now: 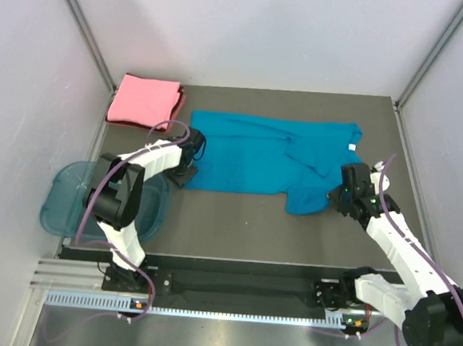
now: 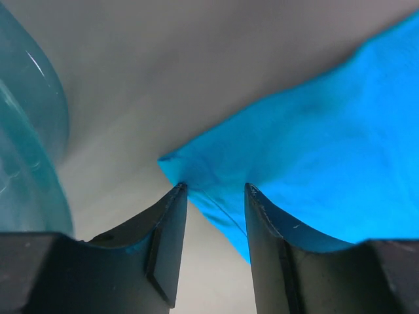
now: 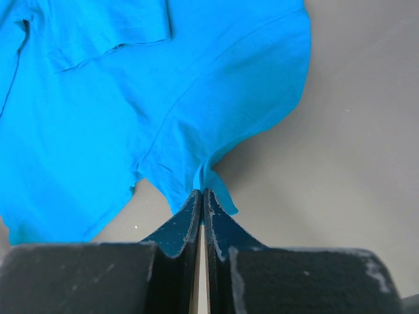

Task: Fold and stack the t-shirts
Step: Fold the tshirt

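**While right jaws pinch the teal hem, left jaws sit spread at its corner**

Hard to see:
- Top view: fingertips of both grippers show only small past their own wrist bodies, so jaw state is read from the wrist cams only.
- Blue tub (image 1: 65,200) is partly covered by the left arm. On the left wrist cam only a curved slice of the tub (image 2: 26,131) shows, off to the left of the jaws.
- Pink t-shirt (image 1: 145,100) is in neither wrist view. It looks folded, layers not countable.
- Both wrist cams crop the teal t-shirt, so its full outline shows only from above.

Counts: 3 t-shirts (1 teal, 1 pink, 1 dark red under the pink), 1 tub, 2 grippers.

Jaws:
- Left gripper (image 2: 215,190) (image 1: 185,169): jaws spread, with a clear gap. One corner of the teal t-shirt (image 2: 327,150) ends right at the tip of the left-hand finger. The hem edge runs across the gap, and the rest of the cloth spreads ahead and to the right of the jaws. Can't tell whether the pads touch the cloth.
- Right gripper (image 3: 201,193) (image 1: 338,199): jaws pressed together on a small tuck of teal t-shirt (image 3: 131,98) edge at the tips. The cloth fans out ahead and to the left of them, bare table (image 3: 353,131) to the right.

Location: teal t-shirt (image 1: 257,159) lies spread on the table (image 1: 236,221) between the two grippers. Pink t-shirt sits beyond the left jaws, at the table's far corner, apart from the teal one.
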You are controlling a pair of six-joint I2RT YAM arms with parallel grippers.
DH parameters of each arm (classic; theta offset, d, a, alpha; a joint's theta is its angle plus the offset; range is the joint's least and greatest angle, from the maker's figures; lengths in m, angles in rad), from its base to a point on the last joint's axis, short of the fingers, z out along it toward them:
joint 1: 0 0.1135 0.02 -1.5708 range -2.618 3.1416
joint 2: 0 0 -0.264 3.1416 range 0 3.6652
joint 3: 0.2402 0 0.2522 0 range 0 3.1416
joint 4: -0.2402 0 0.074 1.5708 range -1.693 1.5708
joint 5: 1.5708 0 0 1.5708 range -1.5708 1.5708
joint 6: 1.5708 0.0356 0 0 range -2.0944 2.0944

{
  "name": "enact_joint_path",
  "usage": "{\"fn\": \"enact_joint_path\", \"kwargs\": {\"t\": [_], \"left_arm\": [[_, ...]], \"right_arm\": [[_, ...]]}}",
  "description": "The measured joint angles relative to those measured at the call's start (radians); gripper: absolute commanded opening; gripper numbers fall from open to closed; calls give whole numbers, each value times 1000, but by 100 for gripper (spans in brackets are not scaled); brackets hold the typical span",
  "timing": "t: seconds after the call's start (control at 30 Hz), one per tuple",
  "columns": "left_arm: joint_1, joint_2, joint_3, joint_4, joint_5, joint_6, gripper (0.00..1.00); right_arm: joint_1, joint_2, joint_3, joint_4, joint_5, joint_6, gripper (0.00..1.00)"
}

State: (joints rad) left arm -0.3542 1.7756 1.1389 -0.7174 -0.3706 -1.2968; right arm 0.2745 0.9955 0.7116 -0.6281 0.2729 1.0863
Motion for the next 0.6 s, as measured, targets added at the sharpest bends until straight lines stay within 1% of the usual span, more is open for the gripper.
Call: {"fn": "enact_joint_path", "kwargs": {"t": [0.13,0.27,0.33,0.43,0.6], "left_arm": [[-2,19,32,-58,-49,-44,45],[-2,52,132,-166,-116,-82,46],[-2,73,169,-192,-133,-93,45],[-4,84,167,-210,-138,-100,44],[-12,84,123,-202,-119,-109,43]], "right_arm": [[-16,0,0,10,-6,-16,0],[-26,0,-11,22,-11,-25,0],[-28,0,-18,25,-14,-28,0],[-29,0,-24,31,-18,-29,0],[-31,1,-26,35,-24,-32,0]]}}
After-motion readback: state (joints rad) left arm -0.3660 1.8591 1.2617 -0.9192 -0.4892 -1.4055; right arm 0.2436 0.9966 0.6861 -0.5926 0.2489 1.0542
